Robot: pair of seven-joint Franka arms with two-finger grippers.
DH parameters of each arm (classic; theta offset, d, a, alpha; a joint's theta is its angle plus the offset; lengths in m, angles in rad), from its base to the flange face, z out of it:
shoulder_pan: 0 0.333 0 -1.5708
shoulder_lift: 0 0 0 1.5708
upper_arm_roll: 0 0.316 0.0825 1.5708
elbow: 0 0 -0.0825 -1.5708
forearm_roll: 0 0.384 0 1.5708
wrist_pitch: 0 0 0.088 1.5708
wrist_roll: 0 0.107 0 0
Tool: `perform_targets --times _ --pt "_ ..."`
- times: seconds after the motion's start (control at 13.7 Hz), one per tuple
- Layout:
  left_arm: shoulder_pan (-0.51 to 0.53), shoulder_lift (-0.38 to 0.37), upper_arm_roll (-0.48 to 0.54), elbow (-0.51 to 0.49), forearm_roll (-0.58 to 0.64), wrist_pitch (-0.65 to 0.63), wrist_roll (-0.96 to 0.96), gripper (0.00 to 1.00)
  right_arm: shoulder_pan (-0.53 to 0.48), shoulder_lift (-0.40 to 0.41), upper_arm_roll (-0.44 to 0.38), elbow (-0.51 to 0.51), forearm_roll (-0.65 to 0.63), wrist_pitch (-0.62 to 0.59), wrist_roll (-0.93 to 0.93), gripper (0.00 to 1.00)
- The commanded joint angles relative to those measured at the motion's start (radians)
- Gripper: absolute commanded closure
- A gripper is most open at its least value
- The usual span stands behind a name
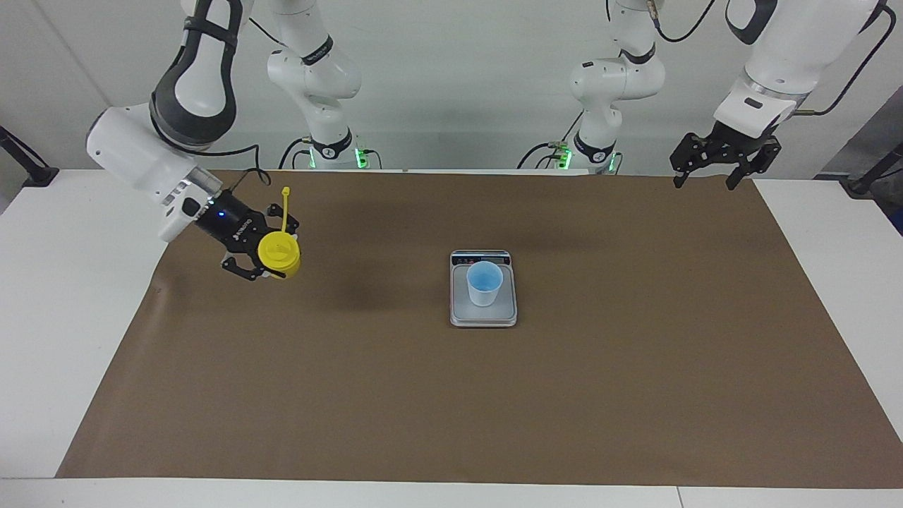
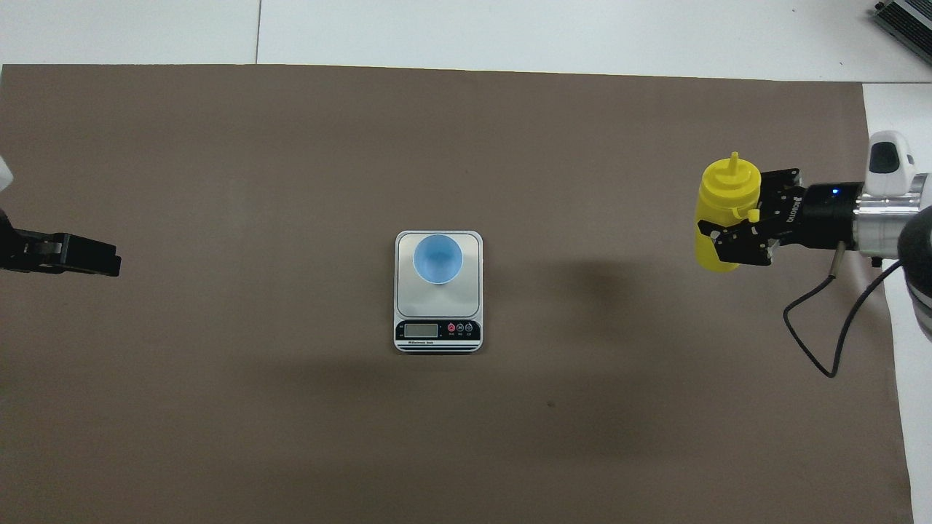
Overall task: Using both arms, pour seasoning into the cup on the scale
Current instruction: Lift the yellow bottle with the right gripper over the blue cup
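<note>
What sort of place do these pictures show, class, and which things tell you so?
Probably a robotics lab: two white jointed robot arms at a table with a brown paper mat, and a silver-grey kitchen scale bearing a light blue plastic cup.

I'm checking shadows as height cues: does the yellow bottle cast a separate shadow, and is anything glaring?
Facing view: the seasoning, gripped by the right gripper, throws a soft shadow on the brown mat, offset toward the scale. Overhead view: same detached patch; no strong glare on the scale's plate.
</note>
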Motion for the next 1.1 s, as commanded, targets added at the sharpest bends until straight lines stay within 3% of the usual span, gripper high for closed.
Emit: perform_targets --times 0.0,0.15,0.44,0.59,1.02 --pt "0.001 -0.011 0.002 0.013 -0.003 -0.013 0.022 0.0 0.062 -0.012 0.003 0.02 -0.072 0.04 0.109 0.92" --pt "0.002 -0.011 0.002 0.008 -0.005 -0.01 0.022 0.0 0.116 -0.011 0.003 0.02 -0.103 0.073 0.125 1.0" --pt "0.006 -0.019 0.002 -0.009 -0.005 -0.006 0.021 0.0 0.224 -0.008 0.003 0.02 -0.19 0.145 0.201 1.0" --pt "0.006 -0.019 0.002 -0.009 -0.005 -0.009 0.019 0.0 0.28 0.004 0.004 0.02 -0.271 0.21 0.253 1.0" --pt "0.013 -0.02 0.007 -0.009 -0.007 -0.009 0.019 0.0 0.433 0.076 0.006 0.076 -0.516 0.257 0.318 1.0"
